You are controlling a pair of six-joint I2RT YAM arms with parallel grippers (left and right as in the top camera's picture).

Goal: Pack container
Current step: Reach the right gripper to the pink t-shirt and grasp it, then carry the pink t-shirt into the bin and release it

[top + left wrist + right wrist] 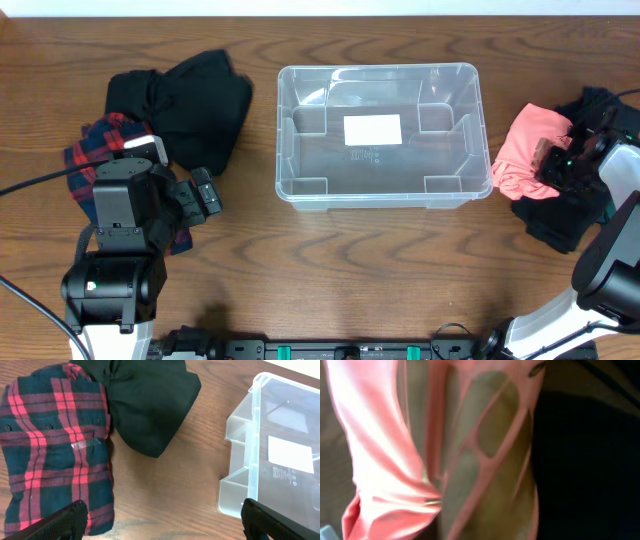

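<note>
The container [300,130] stands upright in the middle of the overhead frame on the wooden table [330,270], open side up, its white label [372,130] showing on the base. To the upper left lies a black garment [195,100], touching a red-and-dark plaid shirt [95,150] just below it. The left gripper [205,195] hangs at the lower left, beside the shirt's edge; in its wrist view the fingers [60,522] stand wide apart at the bottom corners, holding nothing, with the container's corner at the right edge. At the far right the right gripper [556,165] is down against a pink garment [522,150] lying on a dark pile [560,220]; its wrist view is blurred pink cloth with a large black area at the right, so I cannot tell whether it grips.
</note>
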